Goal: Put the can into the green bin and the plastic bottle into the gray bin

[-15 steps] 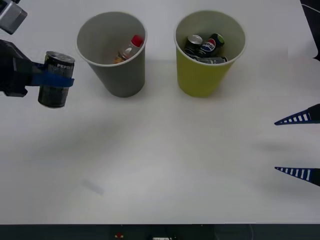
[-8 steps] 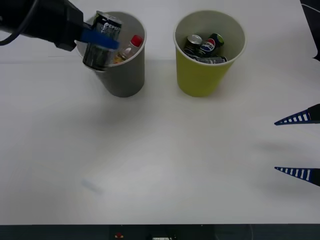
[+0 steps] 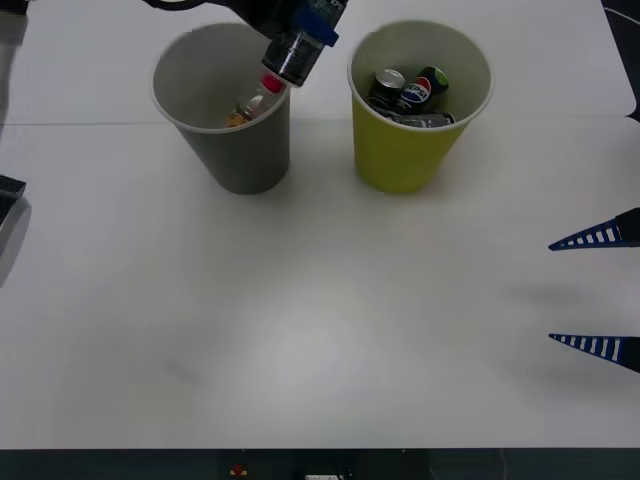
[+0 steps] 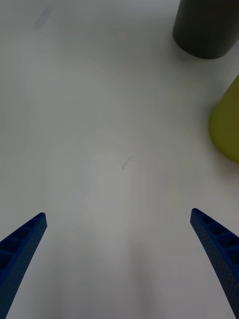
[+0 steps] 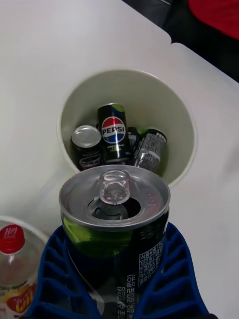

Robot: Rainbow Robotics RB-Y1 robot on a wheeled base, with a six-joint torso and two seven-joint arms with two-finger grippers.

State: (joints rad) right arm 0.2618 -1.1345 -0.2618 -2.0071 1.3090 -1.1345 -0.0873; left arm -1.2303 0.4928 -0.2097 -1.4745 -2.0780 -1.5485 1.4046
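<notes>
My left gripper (image 3: 313, 24) is shut on the dark gray can (image 3: 293, 58), which hangs tilted above the gap between the two bins, over the gray bin's right rim. The left wrist view shows the can's silver top (image 5: 115, 199) between the blue fingers (image 5: 174, 279), with the green bin (image 5: 154, 99) just beyond it. The green bin (image 3: 400, 155) holds several cans. In the gray bin (image 3: 240, 150) lies the plastic bottle (image 3: 252, 103), its red cap (image 5: 11, 238) up. At the table's right edge my right gripper (image 3: 595, 292) stands open, holding nothing.
The white table (image 3: 320, 320) is bare in front of both bins. The right wrist view looks past the open right gripper (image 4: 119, 259) at the bases of the gray bin (image 4: 206, 30) and green bin (image 4: 229, 124). A table seam runs behind the green bin.
The left gripper has carried the can up from the far left, across the gray bin's mouth, to the gap beside the green bin. The right arm has not moved.
</notes>
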